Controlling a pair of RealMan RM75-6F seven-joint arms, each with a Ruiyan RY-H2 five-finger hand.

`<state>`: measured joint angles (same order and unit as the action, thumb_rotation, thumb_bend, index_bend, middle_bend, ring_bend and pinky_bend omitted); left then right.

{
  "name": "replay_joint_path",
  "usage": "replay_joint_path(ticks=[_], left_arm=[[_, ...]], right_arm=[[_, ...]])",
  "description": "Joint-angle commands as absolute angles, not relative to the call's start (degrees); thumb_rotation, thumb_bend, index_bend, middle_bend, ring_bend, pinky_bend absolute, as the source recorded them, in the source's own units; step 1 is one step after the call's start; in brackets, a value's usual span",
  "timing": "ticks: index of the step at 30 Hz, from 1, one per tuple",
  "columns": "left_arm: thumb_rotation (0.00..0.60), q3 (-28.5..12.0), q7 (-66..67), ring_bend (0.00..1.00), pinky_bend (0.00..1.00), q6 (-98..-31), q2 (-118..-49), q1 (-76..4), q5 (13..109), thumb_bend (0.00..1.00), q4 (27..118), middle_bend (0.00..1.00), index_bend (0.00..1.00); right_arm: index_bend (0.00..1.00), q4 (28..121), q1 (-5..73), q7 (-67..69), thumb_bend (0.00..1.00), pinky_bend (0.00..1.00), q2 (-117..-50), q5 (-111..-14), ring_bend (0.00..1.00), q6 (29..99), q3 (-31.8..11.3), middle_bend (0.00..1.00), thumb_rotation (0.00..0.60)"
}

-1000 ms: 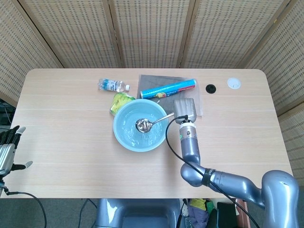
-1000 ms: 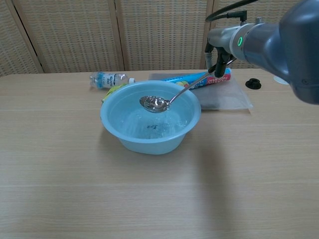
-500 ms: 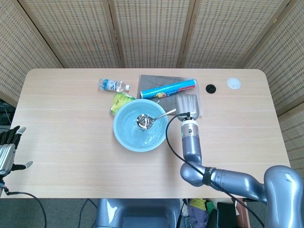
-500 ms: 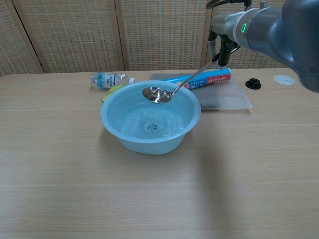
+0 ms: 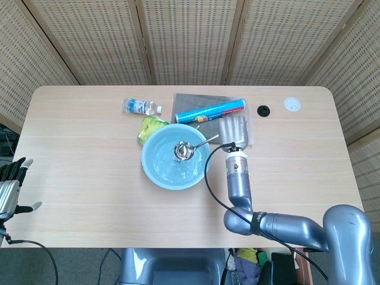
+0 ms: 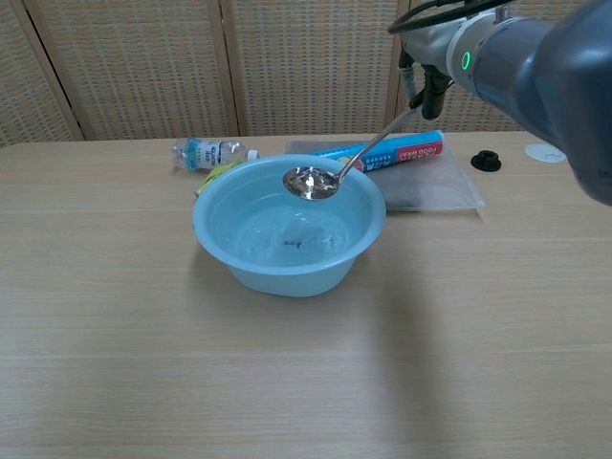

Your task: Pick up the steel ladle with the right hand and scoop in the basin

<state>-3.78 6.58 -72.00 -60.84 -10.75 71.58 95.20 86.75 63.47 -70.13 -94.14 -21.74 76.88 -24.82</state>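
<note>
Woven wicker screens stand behind a pale wooden table [image 5: 71,142], where a light-blue basin [image 5: 175,157] sits near the middle with a small water bottle [image 5: 141,107] and a blue tube [image 5: 211,111] on its far side. Held by the right hand [image 5: 233,130], whose fingers pinch the handle's far end, the steel ladle [image 6: 313,182] slants down leftward, its bowl hanging just over the basin's right half. At the table's near left edge the left hand [image 5: 10,189] holds nothing, fingers spread.
</note>
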Motion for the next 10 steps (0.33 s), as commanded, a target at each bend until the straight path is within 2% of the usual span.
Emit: replay_joint_path(ticks=[1, 10], left_arm=[[0.600, -3.75, 6.49, 0.00, 0.00, -71.98, -60.79, -10.75, 71.61, 0.00, 95.19, 0.00, 0.00], [0.600, -3.74, 6.09, 0.00, 0.00, -72.08, -60.58, -10.68, 71.71, 0.00, 95.26, 0.00, 0.00]], right_arm=[[0.79, 87.28, 63.86, -70.69, 0.96, 1.00, -94.08, -21.67, 0.97, 77.71, -24.39, 1.00, 0.600], [0.79, 87.66, 64.76, -71.96, 0.96, 1.00, -94.41, -20.67, 0.97, 79.16, -23.90, 1.00, 0.600]])
